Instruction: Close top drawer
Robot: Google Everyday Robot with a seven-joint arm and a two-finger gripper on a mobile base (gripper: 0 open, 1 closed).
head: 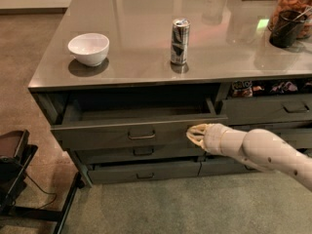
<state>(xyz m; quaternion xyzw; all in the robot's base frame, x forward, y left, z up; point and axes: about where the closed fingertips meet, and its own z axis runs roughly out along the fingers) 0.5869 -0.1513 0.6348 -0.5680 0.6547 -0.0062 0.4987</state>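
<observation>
The top drawer (97, 133) is a wide, shallow dark grey drawer with a small centred bar pull (141, 134). It stands partly open under the counter top, with a strip of its bare grey inside showing. My gripper (193, 135) is on a cream arm that reaches in from the right. Its tip rests against the right part of the drawer front, right of the pull.
Two matching lower drawers (144, 169) sit below it. A neighbouring column of drawers (273, 111) with snack packets is to the right. On the counter top (146, 13) stand a white bowl (88, 48), a can (179, 41) and a jar (291, 13). A dark stand (14, 169) is at the left.
</observation>
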